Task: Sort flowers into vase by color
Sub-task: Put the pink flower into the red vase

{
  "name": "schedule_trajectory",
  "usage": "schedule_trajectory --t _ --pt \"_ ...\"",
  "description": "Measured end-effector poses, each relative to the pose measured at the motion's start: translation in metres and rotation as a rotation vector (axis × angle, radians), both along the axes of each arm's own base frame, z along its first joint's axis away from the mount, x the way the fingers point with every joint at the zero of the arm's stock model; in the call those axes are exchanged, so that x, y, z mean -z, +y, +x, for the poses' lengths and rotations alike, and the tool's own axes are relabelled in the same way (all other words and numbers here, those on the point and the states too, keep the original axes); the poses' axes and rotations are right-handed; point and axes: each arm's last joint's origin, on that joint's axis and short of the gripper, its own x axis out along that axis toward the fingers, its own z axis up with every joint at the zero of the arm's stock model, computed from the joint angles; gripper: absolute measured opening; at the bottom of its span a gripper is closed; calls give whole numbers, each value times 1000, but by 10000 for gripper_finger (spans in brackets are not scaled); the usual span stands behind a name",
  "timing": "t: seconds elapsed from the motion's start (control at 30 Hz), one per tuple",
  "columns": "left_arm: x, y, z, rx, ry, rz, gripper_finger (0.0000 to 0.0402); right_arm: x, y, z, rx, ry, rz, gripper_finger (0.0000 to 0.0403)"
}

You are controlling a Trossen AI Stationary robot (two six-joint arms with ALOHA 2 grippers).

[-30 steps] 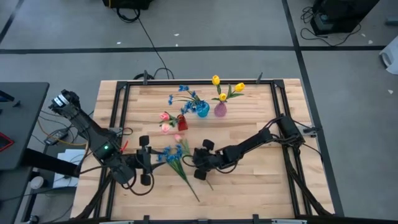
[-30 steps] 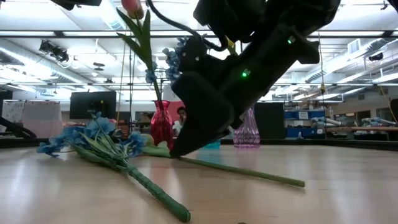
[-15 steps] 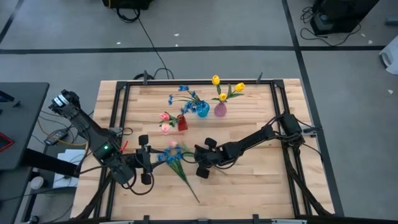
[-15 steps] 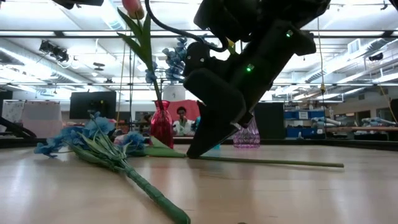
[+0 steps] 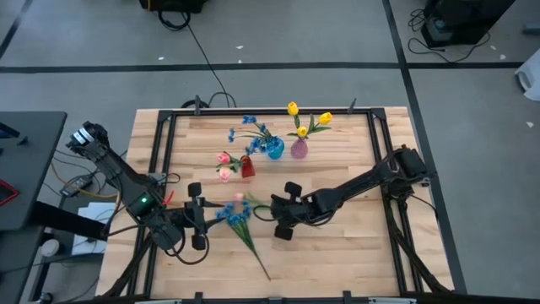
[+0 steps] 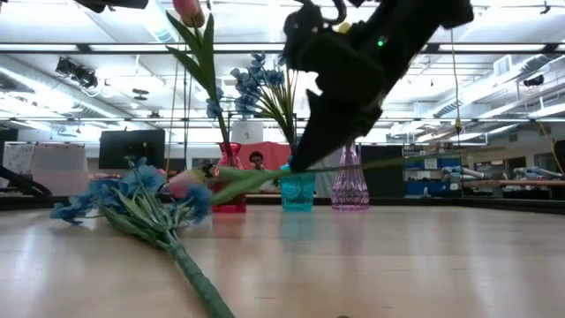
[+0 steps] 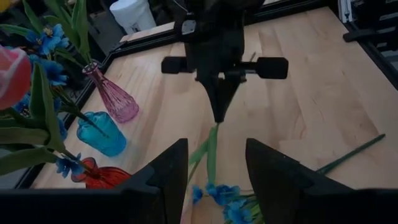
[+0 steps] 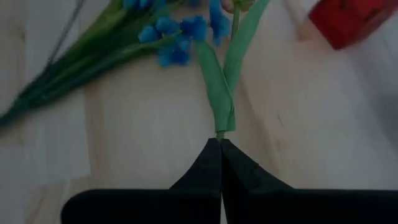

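A pink tulip [image 5: 239, 197] on a green stem hangs in my right gripper [image 5: 274, 211], which is shut on the stem near the table's middle. A bunch of blue blossoms [image 5: 234, 213] lies flat on the wood under it, its stem [image 5: 256, 252] pointing at the near edge. My left gripper [image 5: 202, 217] is open, just left of the blue bunch and touching nothing. Behind stand a red vase [image 5: 246, 166] with pink tulips, a blue vase [image 5: 275, 150] with blue blossoms and a pink vase [image 5: 299, 149] with yellow tulips. My right gripper pinches the pink tulip's stem [image 8: 219, 132] just below its leaves, between the two fingertips [image 8: 211, 155]. The fingers slant down from the table's right. The tulip [image 6: 256, 179] is lifted clear and lies about level, its head [image 6: 181, 181] toward the table's left.
The three vases stand in a row toward the far side, behind both grippers. A black frame rail [image 5: 160, 160] runs along the table's left and right sides. Bare wood [image 5: 346, 245] lies on the near right. A person [image 6: 257, 162] shows in the room beyond the table.
My right gripper, shut on the pink tulip's stem, has risen and shifted toward the table's right. The tulip, which lay on the table, is lifted clear; its free stem end has swung up off the wood until the stem lies about level. The blue bunch has shifted a little.
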Motion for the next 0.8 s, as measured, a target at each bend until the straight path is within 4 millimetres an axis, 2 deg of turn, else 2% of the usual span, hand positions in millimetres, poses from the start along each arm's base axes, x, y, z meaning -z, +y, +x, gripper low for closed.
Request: schedule_trajectory --t 0.2,0.4,0.53,0.6,0.67,0.8 --pt "3 -1 1 -10 -29 -27 167 -21 4 -11 21 -35 -72 2" --pt "34 3 6 16 -156 -120 167 -50 12 -22 39 -136 -176 1" --pt "50 9 7 66 -207 -218 167 -62 18 -29 2 -157 -130 2" --pt "55 12 7 62 -209 -227 167 -62 20 -29 -16 -151 -81 11" --pt "56 14 8 55 -219 -230 167 -53 21 -26 -27 -147 -63 30" --pt "60 18 8 48 -237 -221 167 -13 12 -16 1 -50 -85 78"
